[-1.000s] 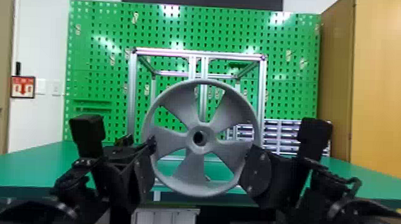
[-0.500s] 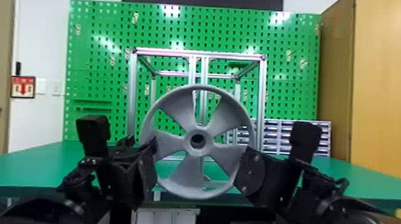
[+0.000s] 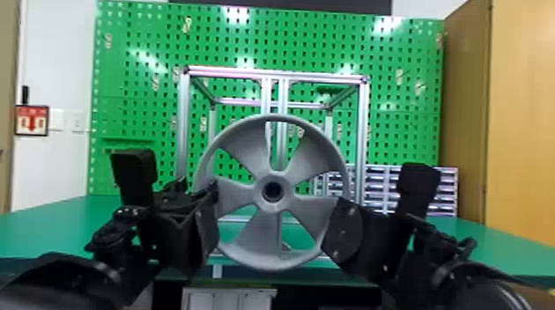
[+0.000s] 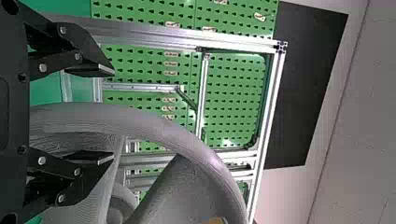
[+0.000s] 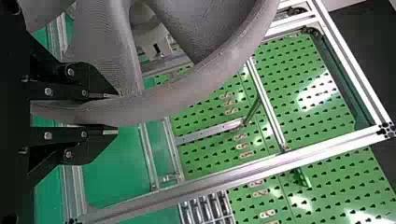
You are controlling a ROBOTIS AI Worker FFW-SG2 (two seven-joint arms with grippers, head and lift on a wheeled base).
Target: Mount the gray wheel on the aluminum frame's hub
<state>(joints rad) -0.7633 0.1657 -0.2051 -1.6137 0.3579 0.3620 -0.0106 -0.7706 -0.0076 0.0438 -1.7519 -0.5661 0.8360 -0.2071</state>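
Observation:
The gray wheel (image 3: 260, 231) stands upright in front of the aluminum frame (image 3: 182, 131), its center hole facing the head camera. At its left side is my left gripper (image 3: 211, 207); my right gripper (image 3: 338, 229) is at its right side. In the left wrist view the fingers of my left gripper (image 4: 113, 113) are spread apart, with the wheel rim (image 4: 154, 123) passing between them. My right gripper (image 5: 116, 114) is closed on the rim (image 5: 173, 98). Through the spokes in the right wrist view, a pale hub part (image 5: 152, 39) shows on the frame behind the wheel.
Frame uprights and crossbars stand behind the wheel on the green table (image 3: 58, 228). A rack of small drawers (image 3: 445, 193) is at the back right, before the green pegboard (image 3: 133, 90). Below the table's front edge is a light-colored box (image 3: 227, 302).
In the head view the wheel has shifted slightly left. The right arm has moved left with it, and the left arm's wrist has edged toward the right.

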